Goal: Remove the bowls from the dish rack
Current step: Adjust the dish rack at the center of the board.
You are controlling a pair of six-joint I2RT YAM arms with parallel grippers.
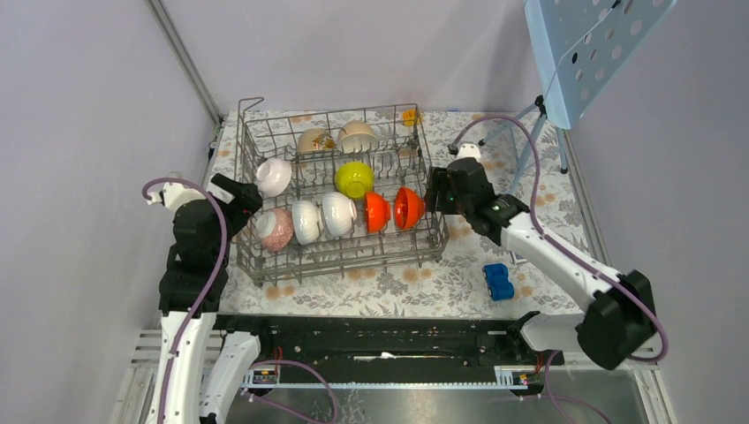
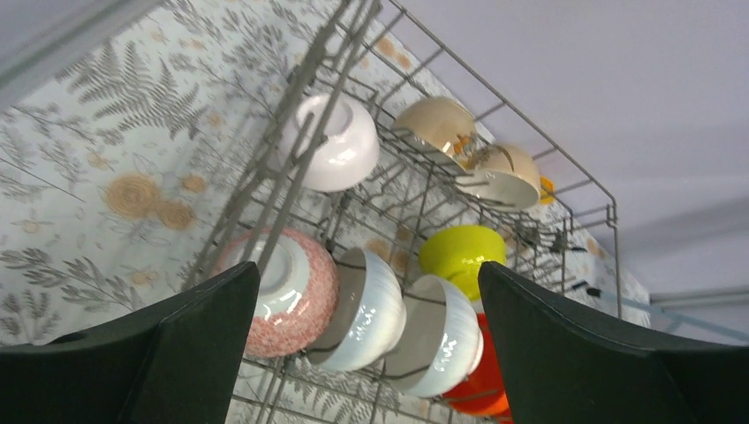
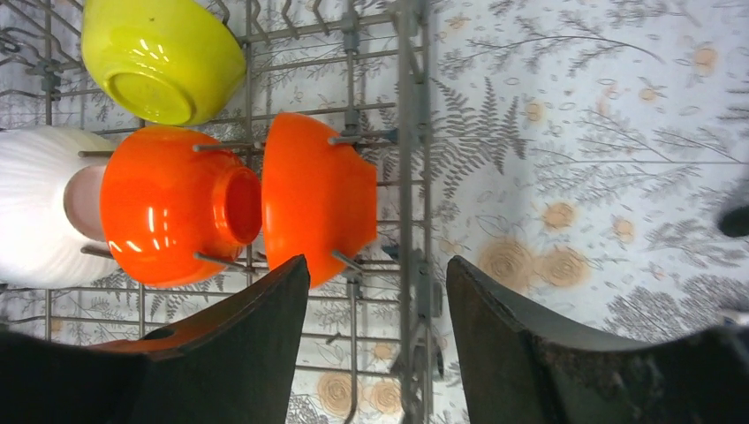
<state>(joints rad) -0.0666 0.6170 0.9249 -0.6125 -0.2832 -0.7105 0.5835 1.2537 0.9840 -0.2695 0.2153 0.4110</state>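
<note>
Nine bowls [image 1: 353,179] stand in the dish rack [image 1: 340,258] on the counter [image 1: 459,283] in the top view: two orange-red, one yellow-green, three white, two beige, one pink-speckled. One blue toy car [image 1: 499,281] lies outside it.

Left wrist view: the left fingers [image 2: 194,344] are spread wide and hold nothing, outside the rack's wall near the pink-speckled bowl [image 2: 291,296].

Right wrist view: the right fingers [image 3: 247,344] are parted and grip nothing. The rack's side wire shows between them, just beside the outer orange-red bowl [image 3: 313,199].
</note>
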